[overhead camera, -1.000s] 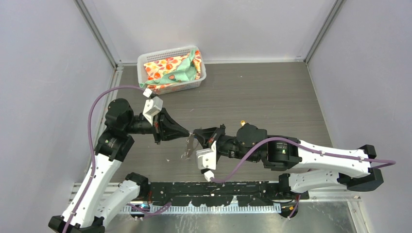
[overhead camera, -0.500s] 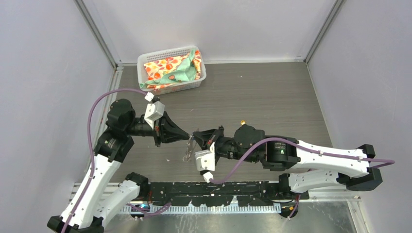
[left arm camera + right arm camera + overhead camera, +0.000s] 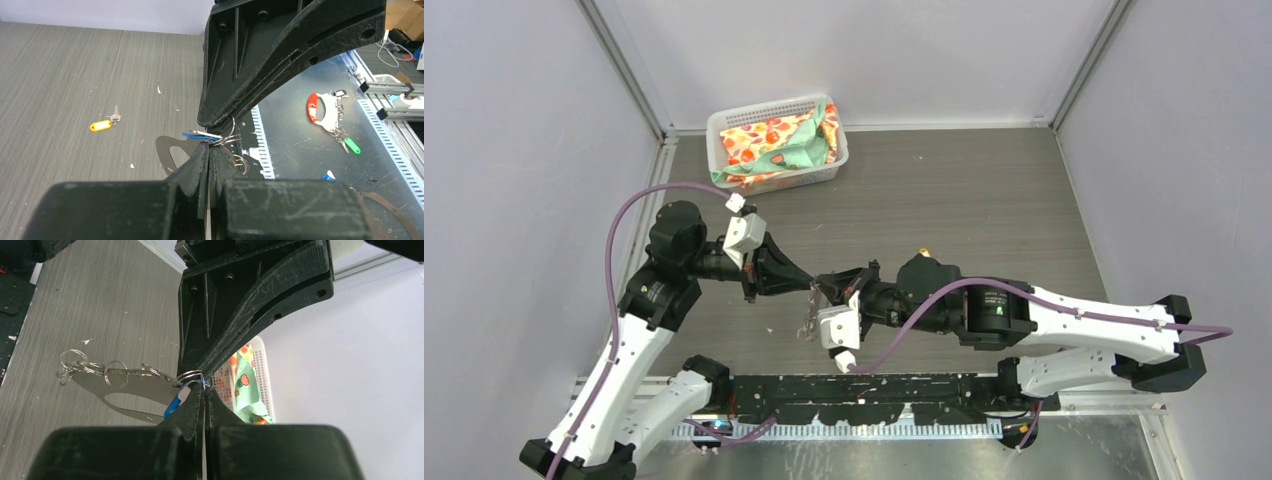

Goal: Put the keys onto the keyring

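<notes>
Just now both claws meet tip to tip at the middle of the overhead view, above the worktop (image 3: 60, 75). The left claw (image 3: 207, 150) is closed, pinching a wire ring of the keyring (image 3: 132, 387), whose flat plate hangs left of centre in the right wrist view. The right claw (image 3: 204, 390) is closed on the blue key (image 3: 174, 404). The yellow key (image 3: 101, 126) lies on the worktop, at the left in the left wrist view.

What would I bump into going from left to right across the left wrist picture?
First the yellow key, then the silvery keyring, then the red-and-white keychain, then the green tag.
</notes>
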You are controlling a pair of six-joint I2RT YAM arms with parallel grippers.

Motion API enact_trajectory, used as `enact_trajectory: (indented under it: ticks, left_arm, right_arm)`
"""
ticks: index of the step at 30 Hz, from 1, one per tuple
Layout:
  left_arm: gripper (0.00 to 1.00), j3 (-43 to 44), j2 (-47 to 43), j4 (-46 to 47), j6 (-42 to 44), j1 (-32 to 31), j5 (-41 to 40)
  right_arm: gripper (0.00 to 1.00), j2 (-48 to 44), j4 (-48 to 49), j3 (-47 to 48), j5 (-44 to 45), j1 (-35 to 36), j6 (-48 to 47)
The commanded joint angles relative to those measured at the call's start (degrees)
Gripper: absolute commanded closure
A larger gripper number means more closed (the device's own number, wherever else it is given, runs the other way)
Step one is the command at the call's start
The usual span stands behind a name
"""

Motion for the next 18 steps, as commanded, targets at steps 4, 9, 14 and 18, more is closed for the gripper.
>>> enact_trajectory:
  ticks: [4, 9, 14, 18]
  left_arm:
    - [1.0, 2.82, -0.5, -1.4, 3.59, -1.28, 2.96]
    - [1.0, 3.47, -0.45, -1.44, 3.69, -1.56, 3.47]
    - [1.0, 3.5, -0.84, -1.49, 3.36, -1.83, 4.09]
    - [1.0, 2.88, -1.54, -1.51, 3.25, -1.83, 4.14]
  right_arm:
    - [0.99, 2.11, -0.74, 5.04, 3.62, 0.09, 2.5]
    - [0.99, 3.37, -2.4, 6.26, 4.95, -0.24, 4.12]
    - [0.99, 4.19, -2.68, 6.58, 6.35, -1.31, 5.63]
    - [0.99, 4.58, -3.42, 7.06, 5.79, -2.24, 6.86]
